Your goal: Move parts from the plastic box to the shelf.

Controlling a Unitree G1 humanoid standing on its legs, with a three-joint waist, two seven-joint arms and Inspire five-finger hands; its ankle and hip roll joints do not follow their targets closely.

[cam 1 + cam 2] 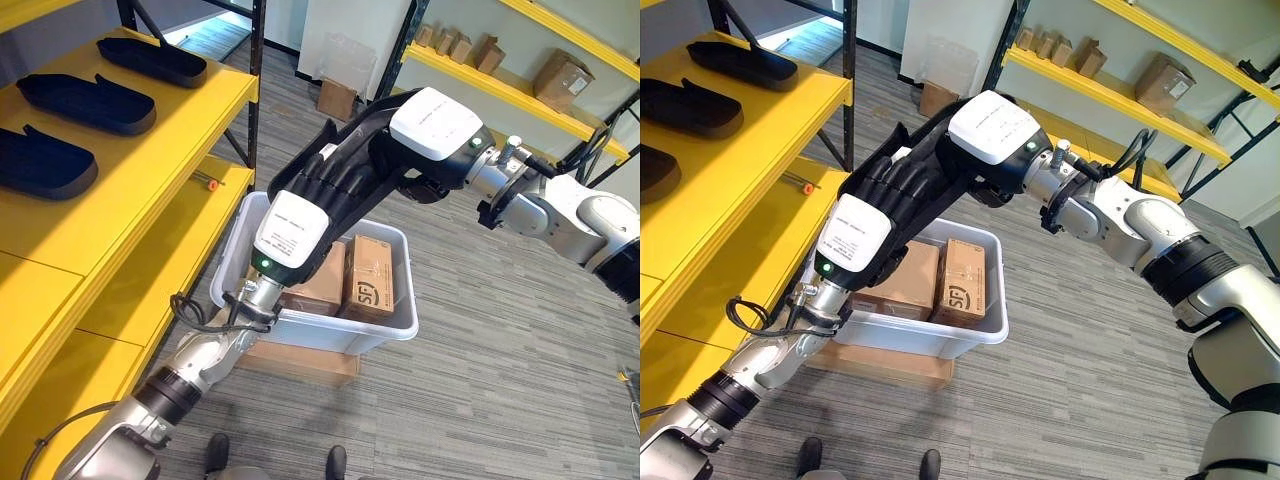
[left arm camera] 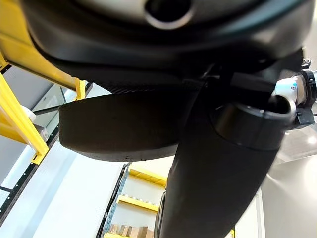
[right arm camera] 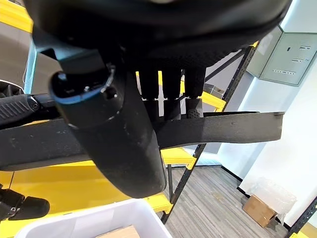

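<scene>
Above the white box (image 1: 385, 335), the right hand holds one long black part (image 1: 915, 180), with the left hand open at it. The left hand (image 1: 300, 215) lies open against the part's near end, and the right hand (image 1: 985, 135) grips the far end, its fingers (image 3: 171, 91) wrapped down across the strip in the right wrist view. So only the right hand is closed on the part, which hangs clear of the box and not yet over the shelf (image 1: 150, 170).

This looks like the handover step, from the right hand to the left: the part is lifted out and on its way to the yellow shelf at the robot's left. Next, I judge, the left hand must close on the part and the right hand let go, before the left lowers it onto a bare stretch of shelf near the three parts (image 1: 90, 100) already lying there in a row.

Cardboard cartons (image 1: 365, 275) remain in the box, which rests on a flat carton on the grey plank floor (image 1: 480, 400). More yellow racking with small cartons (image 1: 560, 78) lines the far wall.
</scene>
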